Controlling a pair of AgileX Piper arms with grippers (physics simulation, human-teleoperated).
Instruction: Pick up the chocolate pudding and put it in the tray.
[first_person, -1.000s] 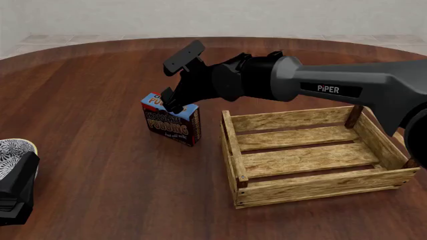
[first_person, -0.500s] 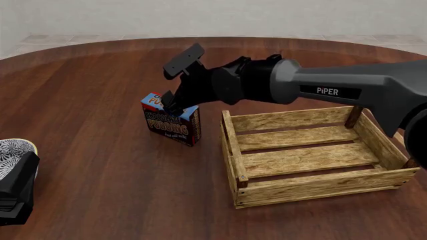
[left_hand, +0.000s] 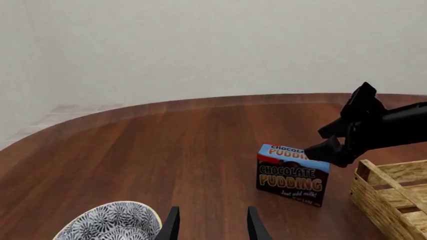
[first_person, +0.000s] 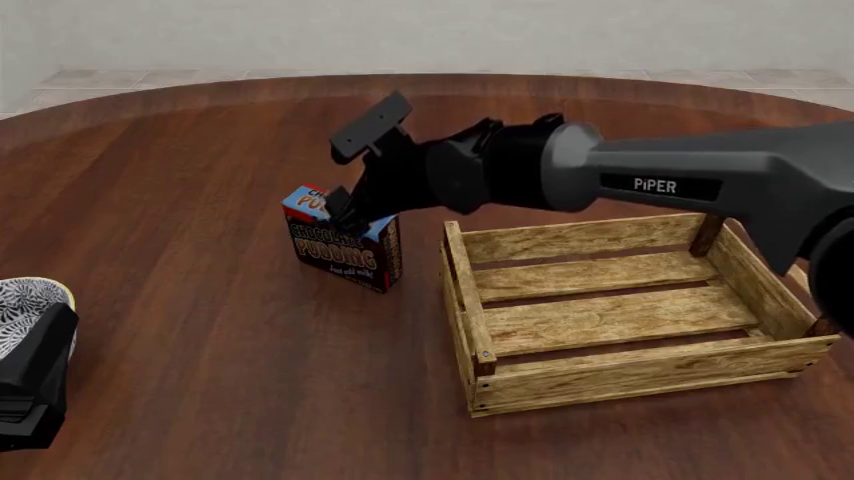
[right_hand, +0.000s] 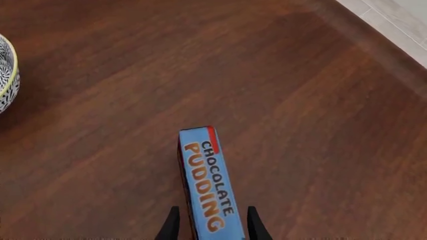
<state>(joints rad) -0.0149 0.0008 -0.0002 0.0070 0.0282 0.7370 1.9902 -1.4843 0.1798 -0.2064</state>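
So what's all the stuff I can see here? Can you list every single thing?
Pudding box: one, dark brown with orange letters and a light blue top, standing on the table left of the crate.
Crate: one, light wood, nothing inside, on the right side of the table.
Bowl: one, white with a dark pattern, at the table's near left, by the left hand.
Table: one, dark reddish wood.
Left hand: one, black, open, low over the table beside the bowl.
Right hand: one, black, open, fingers on either side of the pudding box's top.
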